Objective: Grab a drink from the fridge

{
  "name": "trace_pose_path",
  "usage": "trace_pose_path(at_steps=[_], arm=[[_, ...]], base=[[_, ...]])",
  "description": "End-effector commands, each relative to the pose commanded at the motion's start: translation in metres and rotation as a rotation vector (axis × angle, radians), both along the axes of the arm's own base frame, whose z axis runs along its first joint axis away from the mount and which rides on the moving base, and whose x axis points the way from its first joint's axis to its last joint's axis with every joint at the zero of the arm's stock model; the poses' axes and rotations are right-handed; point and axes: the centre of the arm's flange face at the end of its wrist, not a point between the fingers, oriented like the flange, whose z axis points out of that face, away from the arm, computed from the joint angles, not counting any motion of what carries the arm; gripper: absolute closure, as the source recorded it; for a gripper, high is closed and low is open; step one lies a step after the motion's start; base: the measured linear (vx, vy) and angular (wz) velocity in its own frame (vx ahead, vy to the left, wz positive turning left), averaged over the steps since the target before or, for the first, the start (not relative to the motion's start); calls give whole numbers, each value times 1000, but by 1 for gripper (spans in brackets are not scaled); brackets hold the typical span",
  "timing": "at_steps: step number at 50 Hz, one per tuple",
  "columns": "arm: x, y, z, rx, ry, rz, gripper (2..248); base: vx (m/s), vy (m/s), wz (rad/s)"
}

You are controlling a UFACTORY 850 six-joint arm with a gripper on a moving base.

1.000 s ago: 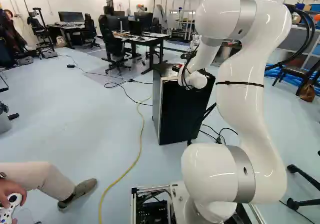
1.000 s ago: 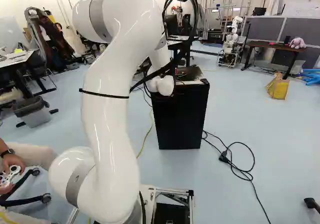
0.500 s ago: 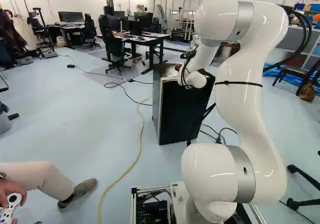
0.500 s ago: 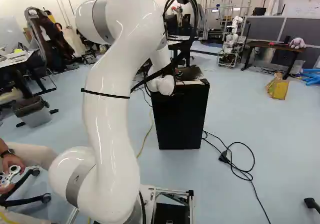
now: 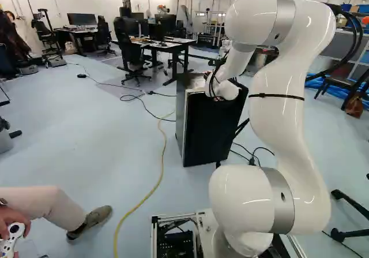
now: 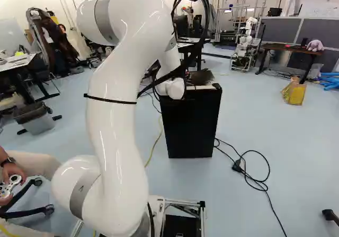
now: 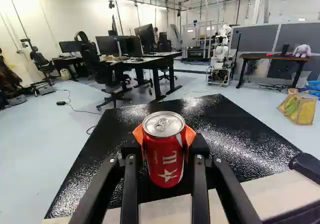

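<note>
A red drink can (image 7: 165, 159) is over the top of the black mini fridge (image 5: 212, 128), upright or very nearly so. The jaws are grasping the can, their orange pads (image 7: 138, 134) against it from two sides. Whether its base touches the fridge top or hangs just above it, I cannot tell.

The white arm (image 5: 282, 102) reaches forward to the fridge, its wrist joint (image 6: 175, 89) at the fridge's near upper edge in both base views. That joint hides the jaws there; the wrist view shows them. A pale strip (image 7: 260, 196) runs along the near edge of the fridge top.

Beyond the fridge, toward the left in the left base view, is a desk with monitors (image 5: 173, 43), an office chair (image 5: 132, 62) beside it. Also beyond the fridge, toward the right in the right base view, are another robot (image 6: 245, 43), a wooden desk (image 6: 288, 49) bearing a plush toy (image 6: 315, 45), and a yellow bag (image 6: 294, 93) on the floor. A yellow cable (image 5: 157, 180) lies left of the fridge in the left base view; a black cable (image 6: 259, 183) lies right of it in the right base view.
</note>
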Motion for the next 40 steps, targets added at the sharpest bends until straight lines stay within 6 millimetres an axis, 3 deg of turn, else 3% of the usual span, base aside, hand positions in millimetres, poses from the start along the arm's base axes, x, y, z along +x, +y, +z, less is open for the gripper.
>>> trace_pose_path(at_steps=[26,40], arm=[[0,0,30,-11,-47,0,152],[-1,1,33,-12,-50,0,152]], base=[[0,0,0],[0,0,0]])
